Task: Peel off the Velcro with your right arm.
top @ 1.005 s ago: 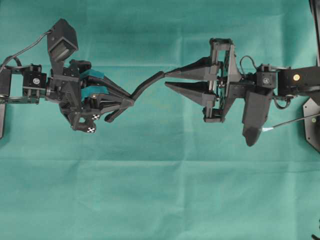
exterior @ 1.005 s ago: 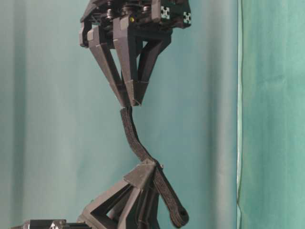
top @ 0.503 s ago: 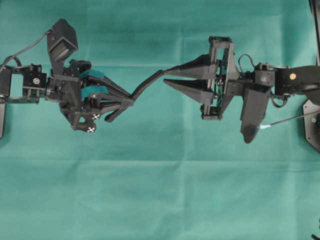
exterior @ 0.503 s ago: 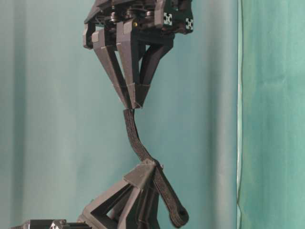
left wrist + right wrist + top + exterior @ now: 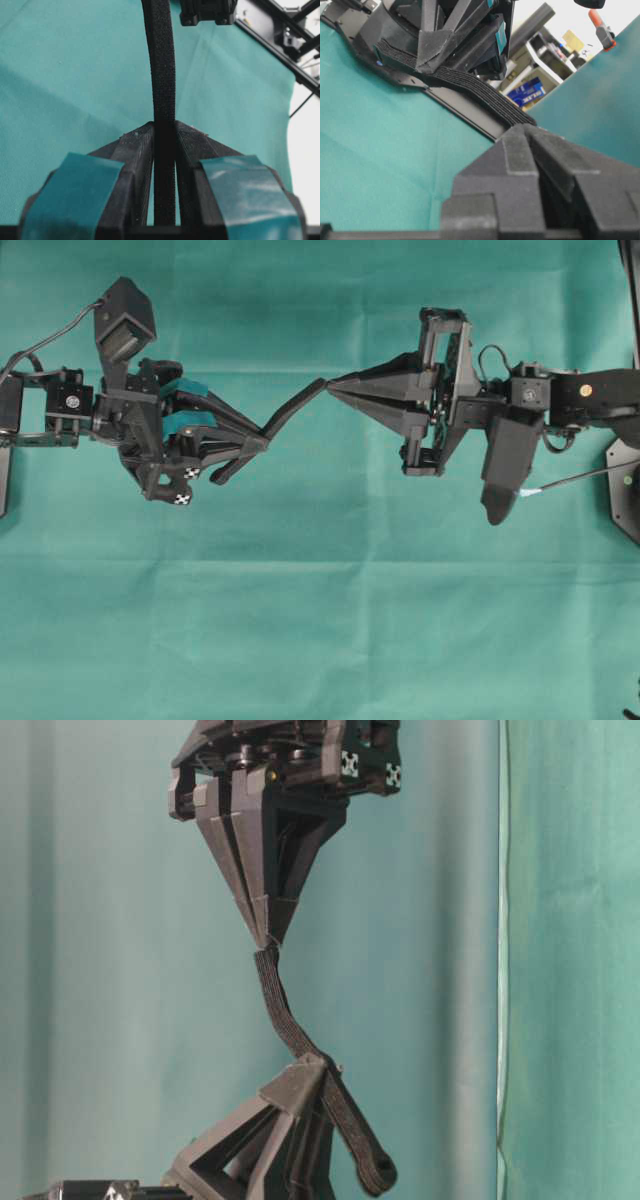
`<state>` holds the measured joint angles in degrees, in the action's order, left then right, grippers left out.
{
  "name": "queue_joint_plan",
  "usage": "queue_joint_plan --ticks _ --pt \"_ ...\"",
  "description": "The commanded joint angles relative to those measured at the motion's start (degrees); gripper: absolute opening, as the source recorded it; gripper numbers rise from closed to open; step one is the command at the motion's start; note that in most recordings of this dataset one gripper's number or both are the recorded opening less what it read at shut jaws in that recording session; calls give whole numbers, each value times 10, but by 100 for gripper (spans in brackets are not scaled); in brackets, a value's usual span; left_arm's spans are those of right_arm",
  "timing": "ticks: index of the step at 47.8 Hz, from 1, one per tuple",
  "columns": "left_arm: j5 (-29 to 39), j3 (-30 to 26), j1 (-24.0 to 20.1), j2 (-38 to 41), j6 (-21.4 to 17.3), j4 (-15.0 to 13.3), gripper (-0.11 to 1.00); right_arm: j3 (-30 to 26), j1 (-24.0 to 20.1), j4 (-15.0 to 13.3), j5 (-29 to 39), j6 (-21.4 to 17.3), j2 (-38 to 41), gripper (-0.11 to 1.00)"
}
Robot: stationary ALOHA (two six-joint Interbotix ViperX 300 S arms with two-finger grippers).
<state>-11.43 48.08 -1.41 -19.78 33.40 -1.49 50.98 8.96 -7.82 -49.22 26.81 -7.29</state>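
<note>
Velcro (image 5: 293,407) spans mid-air btwn both tools above desk (image 5: 320,620). Left tool (image 5: 262,441) clamped on its lower part; right tool (image 5: 335,386) pinched on free tip. Strap looks light, floppy, so I'd grip near tip, pull steady. Knob end (image 5: 375,1175) hangs loose.

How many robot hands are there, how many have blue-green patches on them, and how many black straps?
Robot hands: 2, the left hand and the right hand
Hands with blue-green patches: 1, the left one
Black straps: 1, the Velcro, pinched by both hands
Total things: 3
</note>
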Motion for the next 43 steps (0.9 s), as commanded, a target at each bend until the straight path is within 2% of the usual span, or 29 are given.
queue_joint_plan --ticks 1,43 --pt "-5 -10 -1 -7 -1 -1 10 -12 0 1 -5 1 -5 -9" --pt "-5 -12 -2 -6 -1 0 10 -4 -14 -1 -5 0 -4 -9"
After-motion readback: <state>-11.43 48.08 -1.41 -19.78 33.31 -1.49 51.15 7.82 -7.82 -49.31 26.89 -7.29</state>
